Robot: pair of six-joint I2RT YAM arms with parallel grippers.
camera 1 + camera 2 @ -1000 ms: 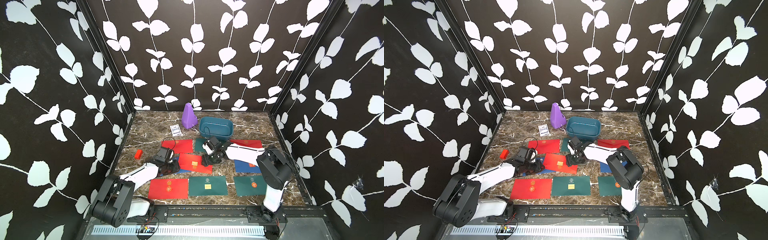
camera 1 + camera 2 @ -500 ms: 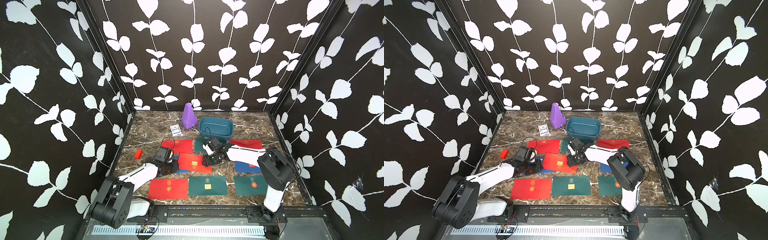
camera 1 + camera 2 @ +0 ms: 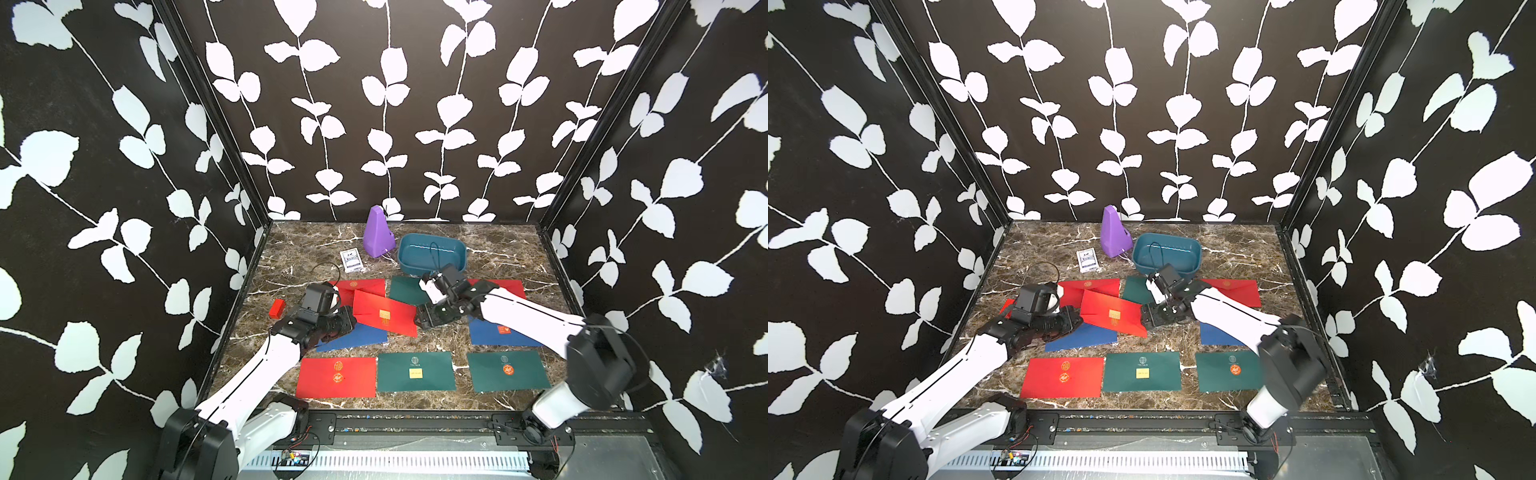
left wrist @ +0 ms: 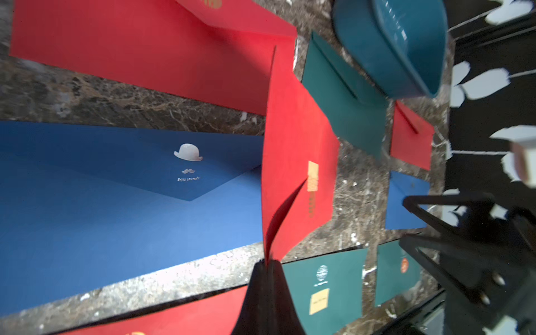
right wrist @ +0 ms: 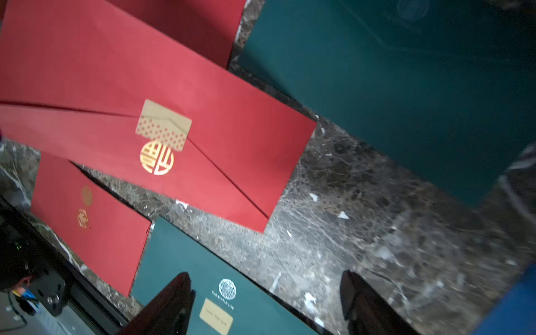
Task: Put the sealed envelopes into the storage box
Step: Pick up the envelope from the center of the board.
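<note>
The box (image 3: pixel 430 271) is open from above; a purple cone (image 3: pixel 377 235) stands just beside it, and the right arm (image 3: pixel 523 311) crosses the table (image 3: pixel 507 249) before it.

Flat red paper envelope (image 5: pixel 232 139) with gold dotted seal (image 5: pixel 164 124), shallow teal plastic tub (image 3: pixel 409 266), brown white-veined marble tabletop (image 3: pixel 498 253)

Both top views look down from high above the front edge onto the whole bench (image 3: pixel 498 257), facing the back wall (image 3: pixel 395 124), from afar. Each wrist camera hangs close over the bench, looking past the left claw (image 4: pixel 268 265) or right claw (image 5: pixel 265 278); both share the tilted red envelope (image 4: pixel 295 145).
</note>
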